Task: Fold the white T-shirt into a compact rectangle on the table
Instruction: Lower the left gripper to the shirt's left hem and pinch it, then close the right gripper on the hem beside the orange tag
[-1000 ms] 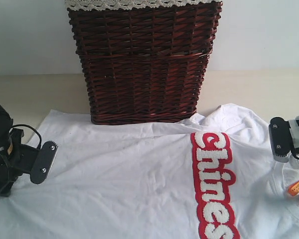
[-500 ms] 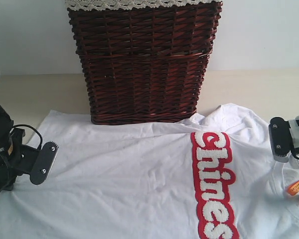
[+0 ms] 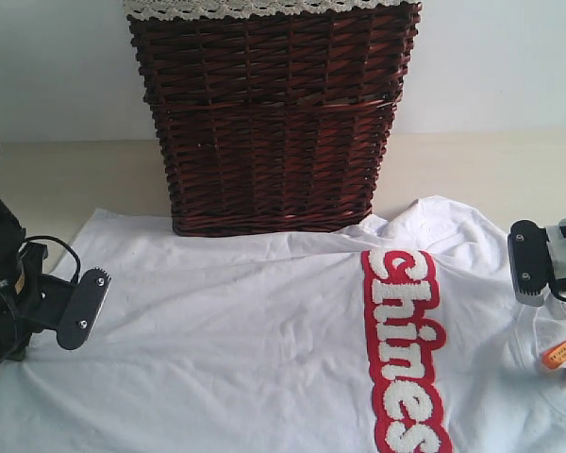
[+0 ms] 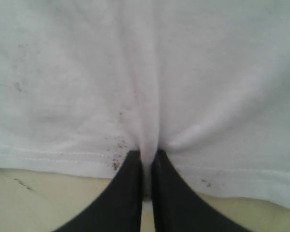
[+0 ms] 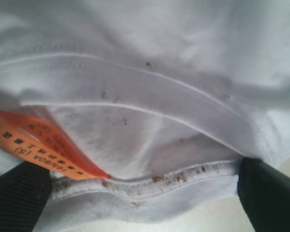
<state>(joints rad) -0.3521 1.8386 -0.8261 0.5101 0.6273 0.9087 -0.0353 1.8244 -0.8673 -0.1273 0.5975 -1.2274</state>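
Evidently the first fold was being set up: the white T-shirt (image 3: 264, 330) lay spread on the surface (image 3: 75, 179), its far edge up against the wicker basket (image 3: 274, 123). The left hand (image 4: 146, 159) was pinched tight on the hem at the shirt's left end. The right hand (image 5: 145, 191) stood wide, jaws either side of the collar (image 5: 135, 96) by the orange tag (image 5: 43, 145), holding nothing. Next, I judge, it must close there before both lift. Bare surface lay far left and far right; the basket blocked the far middle.
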